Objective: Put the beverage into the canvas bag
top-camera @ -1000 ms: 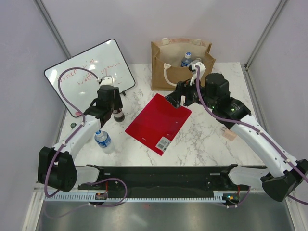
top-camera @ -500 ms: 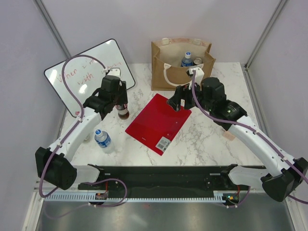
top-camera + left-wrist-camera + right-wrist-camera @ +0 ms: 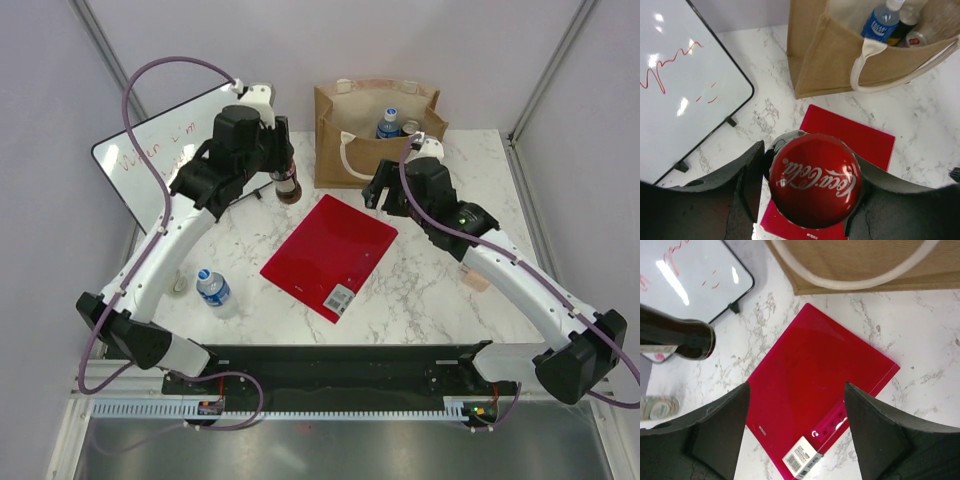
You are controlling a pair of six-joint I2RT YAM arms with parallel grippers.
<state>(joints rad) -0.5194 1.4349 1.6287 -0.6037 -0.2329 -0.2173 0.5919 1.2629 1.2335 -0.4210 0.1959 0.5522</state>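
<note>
My left gripper [image 3: 281,178] is shut on a dark Coca-Cola bottle [image 3: 286,185] and holds it in the air, left of the canvas bag [image 3: 372,145]. In the left wrist view the bottle's red cap [image 3: 815,179] sits between my black fingers [image 3: 747,182], above the red folder, and the bag [image 3: 835,65] is up and to the right. The bag stands open at the back and holds a blue-label water bottle [image 3: 388,124] and a can [image 3: 409,127]. My right gripper [image 3: 383,193] is open and empty in front of the bag, over the folder [image 3: 815,390]. The held bottle [image 3: 675,337] shows at the left of the right wrist view.
A red folder [image 3: 330,252] with a barcode label lies mid-table. A whiteboard [image 3: 150,165] leans at the back left. A small water bottle [image 3: 213,289] stands at the front left, with a green-capped bottle standing beside it [image 3: 657,407]. A small pale item [image 3: 478,281] lies under the right arm.
My left gripper has lifted the cola bottle off the table by the whiteboard and carried it up and right toward the bag. My right gripper has shifted slightly and stays open.
</note>
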